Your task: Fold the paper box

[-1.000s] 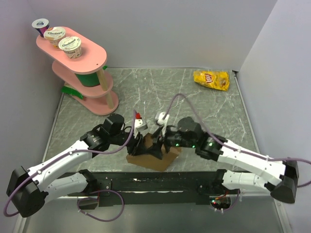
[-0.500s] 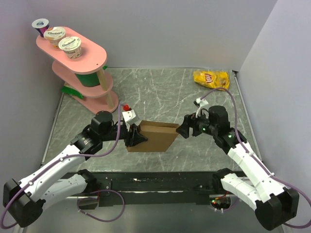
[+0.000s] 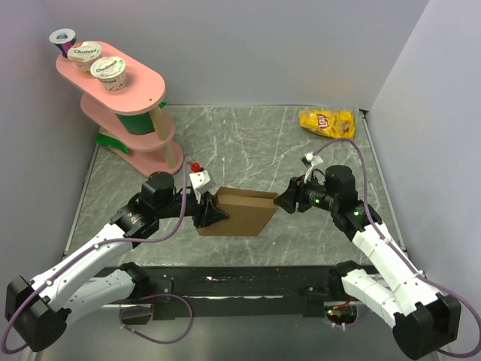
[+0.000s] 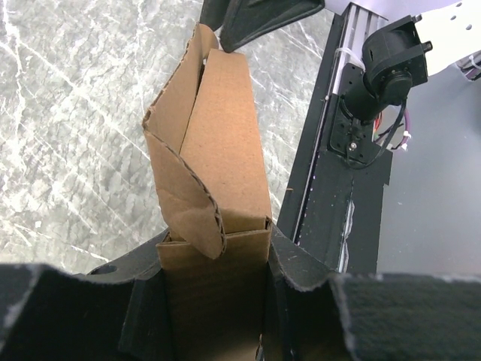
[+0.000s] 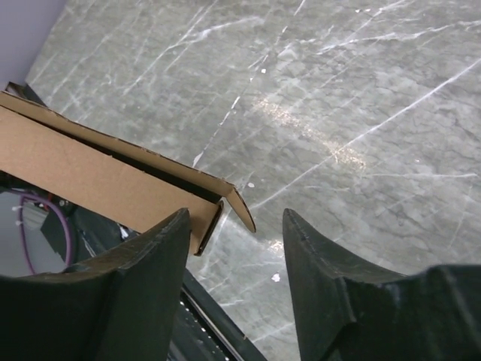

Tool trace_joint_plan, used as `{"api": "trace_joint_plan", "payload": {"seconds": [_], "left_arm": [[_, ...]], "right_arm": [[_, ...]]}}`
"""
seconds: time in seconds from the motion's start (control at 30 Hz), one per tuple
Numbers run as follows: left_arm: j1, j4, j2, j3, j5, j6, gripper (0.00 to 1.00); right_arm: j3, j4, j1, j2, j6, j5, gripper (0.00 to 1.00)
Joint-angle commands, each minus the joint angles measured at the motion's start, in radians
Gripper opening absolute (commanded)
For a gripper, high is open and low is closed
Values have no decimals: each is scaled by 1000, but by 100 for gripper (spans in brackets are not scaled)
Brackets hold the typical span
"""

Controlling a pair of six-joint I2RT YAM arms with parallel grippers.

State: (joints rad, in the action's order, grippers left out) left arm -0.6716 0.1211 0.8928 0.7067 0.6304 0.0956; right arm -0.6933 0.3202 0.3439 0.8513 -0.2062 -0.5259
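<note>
— What moved?
— My right hand (image 3: 285, 201) swung clear; it's released beside the right corner of the paper box (image 3: 242, 212). My left hand (image 3: 210, 213) grasps its left end, mid-bench (image 3: 248, 143).
— Handling?
— Probably light, stiff, crushable; pinch flap edges.

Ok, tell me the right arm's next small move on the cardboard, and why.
Probably close the right gripper on the loose end flap of the plain brown corrugated cardboard box: that flap sits between its open jaws, while the left gripper clamps the opposite end.
</note>
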Motion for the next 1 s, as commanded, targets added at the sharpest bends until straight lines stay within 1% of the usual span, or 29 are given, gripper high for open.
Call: {"api": "trace_joint_plan", "payload": {"seconds": [0.0,0.13,0.17,0.6,0.63,0.77,0.9,0.97], "left_arm": [[3,-67,-23,2,38,13,8],[3,-67,-28,1,37,13,8],[3,-69,-31,-1,34,15,8],[3,-81,-49,-9,48,16,8],[3,-81,-46,-10,55,15,8],[1,-60,-22,-1,60,-5,8],[-6,-51,-22,-1,9,-11,8],[-13,-38,-20,0,-14,-19,8]], "right_arm": [[5,-44,-9,-1,-13,-28,53],[-6,-29,-9,2,-1,-31,45],[-9,-24,-9,5,1,-31,42],[-11,-24,-22,14,-19,-52,30],[-21,-24,-22,11,-18,-51,26],[-66,13,-25,6,2,-51,19],[-89,33,-25,0,27,-75,9],[-92,33,-25,-6,31,-94,7]]}}
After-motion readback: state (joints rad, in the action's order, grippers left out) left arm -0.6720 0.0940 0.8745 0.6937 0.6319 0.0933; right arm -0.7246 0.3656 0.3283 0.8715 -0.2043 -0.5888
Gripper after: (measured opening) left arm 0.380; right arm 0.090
